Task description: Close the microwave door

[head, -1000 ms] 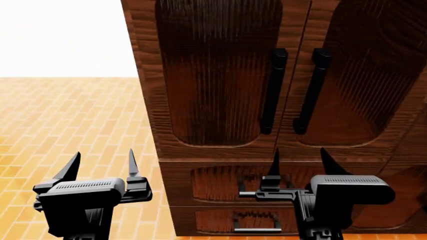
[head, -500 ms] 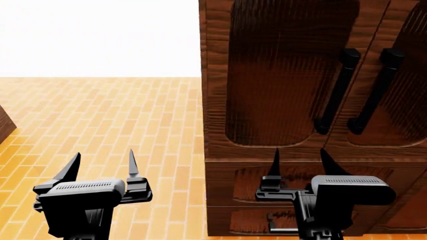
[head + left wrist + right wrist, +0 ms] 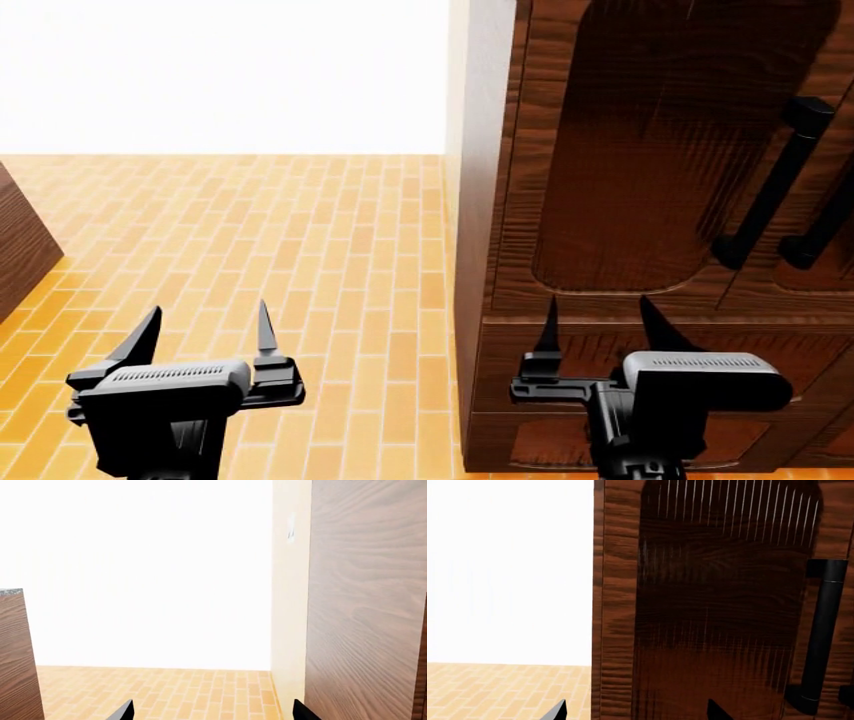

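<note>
The microwave and its door are out of view in every frame. In the head view my left gripper is held low over the brick floor, open, with nothing between its fingers. My right gripper is open too, held in front of the tall dark wooden cabinet, and holds nothing. Only the fingertips show in the left wrist view, over floor and white wall. In the right wrist view the fingertips sit before the cabinet door.
The cabinet has black bar handles on its doors and drawers below. Its brown side panel faces the open floor. An orange brick floor stretches left, where a dark wooden counter corner shows. That counter also appears in the left wrist view.
The head view has swung left: the cabinet has slid to the right of the frame, more brick floor shows, and a counter corner has come in at left. Both grippers stay open.
</note>
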You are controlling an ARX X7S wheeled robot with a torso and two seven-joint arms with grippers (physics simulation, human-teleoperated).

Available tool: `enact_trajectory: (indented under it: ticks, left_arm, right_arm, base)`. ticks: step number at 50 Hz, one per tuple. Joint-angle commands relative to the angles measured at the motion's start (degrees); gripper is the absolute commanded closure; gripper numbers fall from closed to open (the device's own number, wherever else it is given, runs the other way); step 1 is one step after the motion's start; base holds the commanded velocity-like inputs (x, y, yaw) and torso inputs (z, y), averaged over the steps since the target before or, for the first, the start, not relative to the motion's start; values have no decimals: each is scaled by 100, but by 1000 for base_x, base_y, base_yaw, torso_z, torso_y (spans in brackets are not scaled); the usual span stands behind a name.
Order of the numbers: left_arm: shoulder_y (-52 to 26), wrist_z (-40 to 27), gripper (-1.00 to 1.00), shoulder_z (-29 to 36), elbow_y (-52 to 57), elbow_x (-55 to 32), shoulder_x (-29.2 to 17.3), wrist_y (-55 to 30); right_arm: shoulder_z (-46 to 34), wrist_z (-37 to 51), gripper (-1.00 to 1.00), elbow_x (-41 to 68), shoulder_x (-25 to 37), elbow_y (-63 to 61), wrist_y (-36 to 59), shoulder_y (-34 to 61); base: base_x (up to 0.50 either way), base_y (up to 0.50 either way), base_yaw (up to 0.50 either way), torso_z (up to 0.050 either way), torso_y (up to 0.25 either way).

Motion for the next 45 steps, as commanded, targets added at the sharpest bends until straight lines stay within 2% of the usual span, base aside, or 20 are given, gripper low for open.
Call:
enact_trajectory:
  ticks: [1,12,19,24,25,27,30,33,35,40,45]
  left_arm:
    - [-2,-65,-100,42,61,-59,-52,-2]
    - [-222,-174,-100,-20,500,-151,-145,-199]
    - [-1264,-405,-100,-354,1755,-686,-238,-1351]
    - [-2531,-708,-100,-835,2506,-1487,-276,-2612]
    - [-2855,-864,-100,-925,2602,-1769,-342,-2876]
    - [-3261,-1519,-100,-873,2610,-2499,-771,-2962]
    - [-3867,-2409,-100,-782,2604,-3557,-1279,-3072]
    - [-4573,-2940,-100,-845,2585,-4390,-1427,-3400]
    - [-5073,-3266,-100,-860,2551,-4800,-1483,-3618]
    - [-6010,-3797,-100,-875,2325,-5485,-1492,-3943]
    - [-6453,-4021,-100,-815,2204,-5657,-1516,-4090]
  right_arm:
    - [-81,73,-100,-11,84,-87,154,114]
    - [-207,221,-100,-102,129,-642,1053,549]
    - [-432,334,-100,-285,173,-1870,2776,1745]
    - [-581,256,-100,-255,121,-2478,4075,2916]
    - [-610,252,-100,-252,108,-2613,4323,3178]
    - [-657,324,-100,-162,127,-2695,4633,3634]
    - [-510,964,-100,849,357,-2697,5072,4395]
    - [-266,1979,-100,2395,650,-2695,5477,5157]
    - [-139,2313,-100,2959,678,-2689,5722,5553]
    - [59,2405,-100,3275,638,-2570,6048,6209]
    - [31,2427,-100,3352,619,-2394,6121,6615]
  base:
    - [0,0,0,0,0]
    - [0,0,0,0,0]
    - [0,0,0,0,0]
    - [0,0,0,0,0]
    - [0,0,0,0,0]
    - [0,0,0,0,0]
    - [0,0,0,0,0]
    - [0,0,0,0,0]
    - [0,0,0,0,0]
    - [0,0,0,0,0]
    - [0,0,0,0,0]
